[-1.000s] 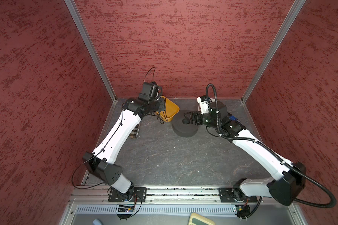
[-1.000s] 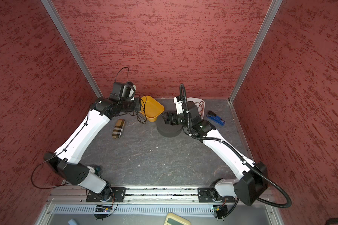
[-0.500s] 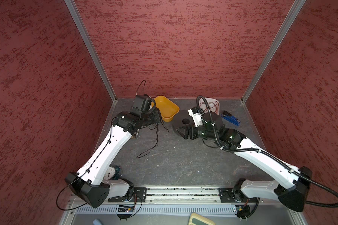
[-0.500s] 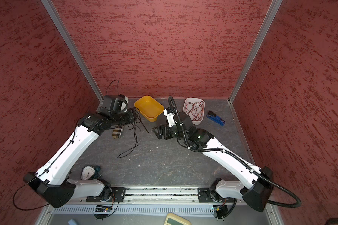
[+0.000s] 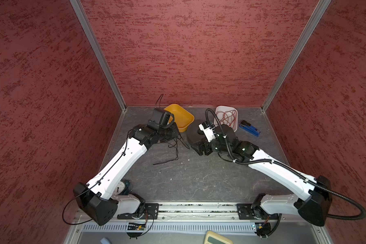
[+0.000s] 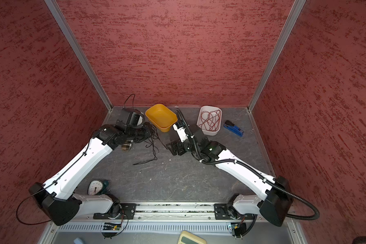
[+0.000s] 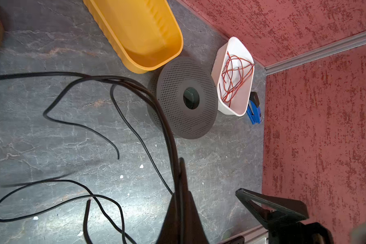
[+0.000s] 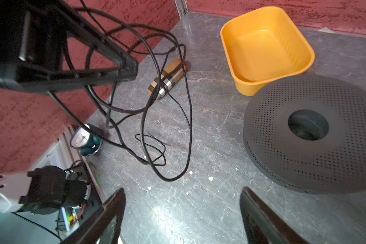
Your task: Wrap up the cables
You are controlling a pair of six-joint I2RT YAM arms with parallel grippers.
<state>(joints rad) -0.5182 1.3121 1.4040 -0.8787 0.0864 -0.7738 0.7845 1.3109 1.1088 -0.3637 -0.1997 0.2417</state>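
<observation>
The cable (image 7: pixel 80 126) is a thin black wire. My left gripper (image 7: pixel 181 169) is shut on it, and from there it falls in loose loops (image 8: pixel 167 147) onto the floor. In both top views it hangs from the left gripper (image 5: pixel 178 135) (image 6: pixel 151 132), with its tail (image 5: pixel 163 162) lying toward the front. The grey perforated spool (image 7: pixel 186 97) (image 8: pixel 313 135) lies flat beside the yellow bin, with no wire on it. My right gripper (image 8: pixel 182 200) (image 5: pixel 197 147) is open just in front of the spool, over bare floor, holding nothing.
At the back stand a yellow bin (image 5: pixel 182 118) and a white tray (image 5: pixel 219 109) of red wires, with a blue stapler (image 5: pixel 249 127) to its right. A striped brown block (image 6: pixel 126 146) lies under the left arm. A dial gauge (image 6: pixel 95 187) sits near the left base.
My right gripper has drawn back from over the spool toward the front. The left gripper came down and away from the back wall, and the cable's loops now trail on the floor.
</observation>
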